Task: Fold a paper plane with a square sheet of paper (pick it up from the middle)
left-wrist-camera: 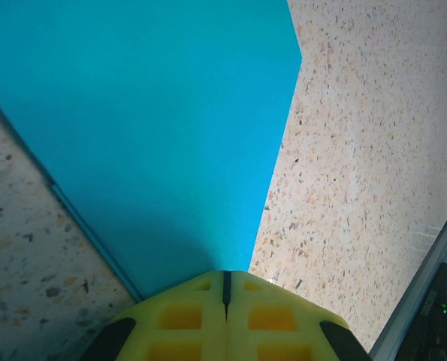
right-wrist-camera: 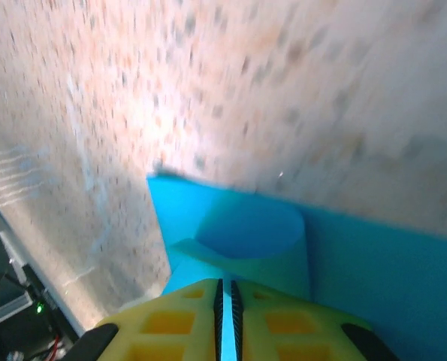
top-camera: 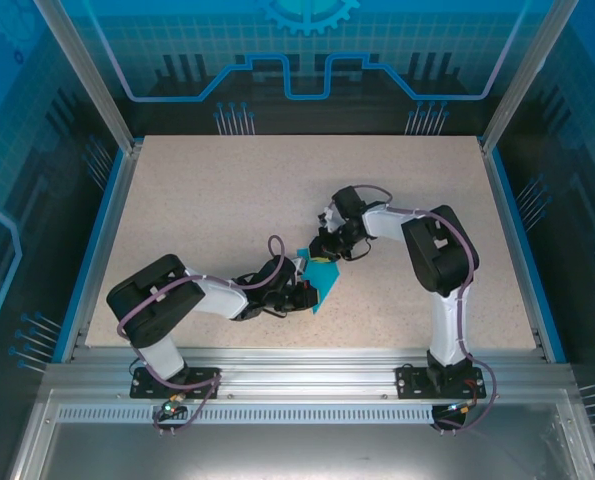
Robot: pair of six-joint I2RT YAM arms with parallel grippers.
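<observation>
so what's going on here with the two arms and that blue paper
Both arms are working on the teal sheet of paper near the front middle of the table. The left gripper is shut on one edge of the sheet, which spreads out ahead of it. The right gripper is slightly open at another part, where the paper bends up into a soft curl. It looks like the middle of a fold, and no plane shape shows yet.

Speckled beige table [top-camera: 227, 200], blue border [top-camera: 95, 250], aluminium rail [top-camera: 307, 372]
</observation>
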